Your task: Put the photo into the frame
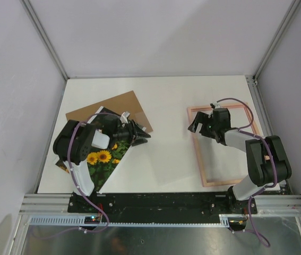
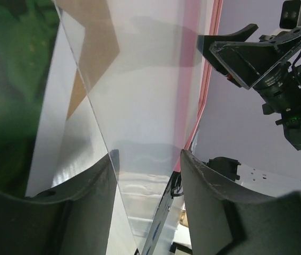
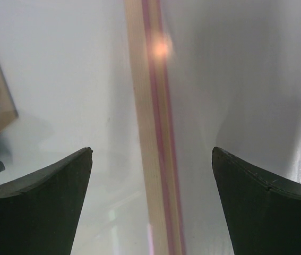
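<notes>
Left gripper, jaws half parted, straddles the edge of a clear sheet beside the yellow sunflower print, as right gripper gapes wide over a rail of the pale pink wooden frame.

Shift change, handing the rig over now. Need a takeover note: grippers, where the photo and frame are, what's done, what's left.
Left gripper: over the photo's right edge. A clear sheet has its edge between the fingers; can't tell if it is gripped.
Right gripper: open, empty, hovering above the frame's left rail.
Photo: left side of the table, partly hidden under the left arm, next to the brown backing board.
Frame: flat on the right side, nothing seen inside it.
Done: nothing placed.
Left: get the photo into the frame.
</notes>
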